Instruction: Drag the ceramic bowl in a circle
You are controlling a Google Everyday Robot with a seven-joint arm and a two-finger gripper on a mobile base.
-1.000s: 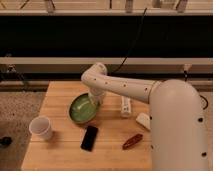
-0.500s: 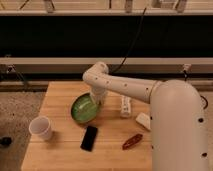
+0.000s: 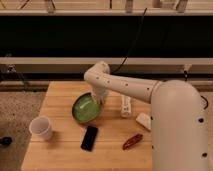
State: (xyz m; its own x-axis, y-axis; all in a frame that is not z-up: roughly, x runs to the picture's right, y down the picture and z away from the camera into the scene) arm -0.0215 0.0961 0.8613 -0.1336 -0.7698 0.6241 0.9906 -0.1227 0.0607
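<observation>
The ceramic bowl point(image 3: 85, 108) is round, shallow and green, with a glossy lighter inside, and sits on the wooden table point(image 3: 60, 95) left of centre. My white arm reaches in from the right and bends down to it. My gripper point(image 3: 97, 101) is at the bowl's far right rim, seemingly touching it.
A white cup point(image 3: 41, 128) stands at the left front. A black phone point(image 3: 90, 137) lies just in front of the bowl. A white strip-like object point(image 3: 126, 105), a small white block point(image 3: 143, 120) and a reddish-brown object point(image 3: 132, 141) lie to the right.
The bowl and gripper have shifted slightly; the bowl sits a little farther right than a second ago. The other objects have not moved.
</observation>
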